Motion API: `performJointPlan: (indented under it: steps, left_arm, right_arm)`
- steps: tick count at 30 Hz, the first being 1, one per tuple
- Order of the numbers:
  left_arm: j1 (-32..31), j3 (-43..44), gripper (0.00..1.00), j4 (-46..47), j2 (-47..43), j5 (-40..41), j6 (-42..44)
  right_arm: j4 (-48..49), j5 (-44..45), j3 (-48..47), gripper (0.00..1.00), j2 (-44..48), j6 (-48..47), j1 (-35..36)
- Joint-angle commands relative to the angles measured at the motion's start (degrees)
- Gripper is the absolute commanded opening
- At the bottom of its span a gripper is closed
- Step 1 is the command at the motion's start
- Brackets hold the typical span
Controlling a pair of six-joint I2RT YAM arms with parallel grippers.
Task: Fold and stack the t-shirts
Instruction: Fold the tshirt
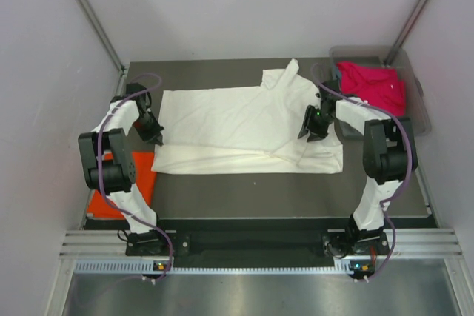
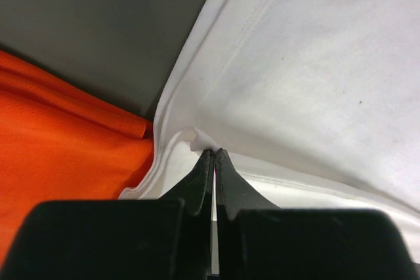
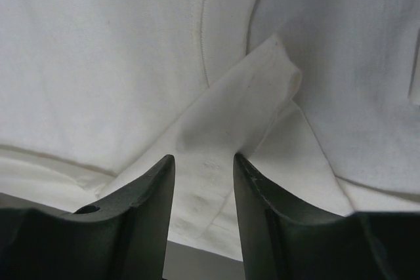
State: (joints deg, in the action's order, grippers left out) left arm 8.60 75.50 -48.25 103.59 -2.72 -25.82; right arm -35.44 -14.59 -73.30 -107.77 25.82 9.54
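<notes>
Left tool (image 2: 214, 154) pinching cream-white t-shirt (image 1: 244, 120) edge, right tool (image 3: 204, 158) spread astride its fold

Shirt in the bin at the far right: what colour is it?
The shirt is magenta-pink, seen best in the top view.

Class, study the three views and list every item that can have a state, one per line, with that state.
cream-white t-shirt, spread on the table, partly folded.
orange t-shirt, lying at the table's near left corner.
magenta-pink t-shirt, crumpled in the clear bin.
left tool, shut on the cream-white t-shirt's edge.
right tool, open, a cloth fold between its jaws.
</notes>
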Motion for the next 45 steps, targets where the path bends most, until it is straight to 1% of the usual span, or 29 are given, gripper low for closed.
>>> performJointPlan:
  steps: [1,7,11,17,20,21,23,24,26,28,29,31,37,41,45]
  left_arm:
    - [-0.34,-0.36,0.00,0.09,-2.69,0.08,-0.63]
    - [-0.43,-0.53,0.00,0.09,-3.31,0.35,-0.46]
    - [-0.43,-0.53,0.00,-0.18,-3.31,0.44,-0.02]
    - [-0.51,-0.88,0.00,-0.09,-3.66,0.35,0.07]
    - [-0.51,-0.97,0.00,-0.18,-3.66,0.61,0.16]
    - [-0.51,-0.89,0.00,-0.09,-3.75,0.79,0.16]
    - [-0.43,-1.06,0.00,0.00,-3.66,1.31,0.16]
    - [-0.51,-0.97,0.00,0.08,-3.66,1.49,0.16]
    - [-0.51,-1.24,0.00,0.17,-3.83,2.27,-0.10]
    - [-0.51,-1.50,0.00,0.44,-4.18,2.28,-0.72]
    - [-0.51,-1.59,0.00,0.70,-4.27,4.63,-1.07]
    - [-0.51,-1.76,0.00,1.05,-4.54,5.36,-2.12]
    - [-0.51,-1.59,0.00,1.76,-4.01,6.15,-4.06]
    - [-0.51,-1.85,0.00,2.37,-3.57,6.94,-4.85]
    - [-0.51,-1.77,0.00,3.07,-2.78,6.94,-5.47]
  right_arm:
    - [0.03,1.58,-1.76,0.42,0.10,0.63,-0.58]
    - [0.55,2.81,1.23,0.43,2.65,0.54,-0.58]
    - [0.72,2.81,1.75,0.43,2.12,0.19,-0.57]
    - [2.74,0.53,1.93,0.41,0.45,1.33,-0.49]
    - [3.10,0.79,1.32,0.34,0.27,1.42,-0.58]
    - [2.75,1.14,0.79,0.25,0.54,1.42,-0.58]
    - [2.31,2.11,0.44,0.16,1.24,1.34,-0.58]
    - [1.87,2.46,0.09,0.07,2.37,1.33,-0.58]
    - [1.78,2.46,-0.18,0.00,4.39,1.51,-0.40]
    - [1.52,2.63,-0.53,0.00,5.28,1.51,-0.14]
    - [1.34,2.98,-0.97,0.00,5.55,1.51,0.04]
    - [0.72,3.34,-2.29,0.00,5.64,1.42,0.39]
    - [0.37,2.55,-5.45,0.00,6.08,2.21,0.48]
    - [-0.50,2.02,-8.61,0.00,4.85,2.30,0.74]
    - [-1.12,2.55,-9.67,0.00,4.06,2.39,0.74]
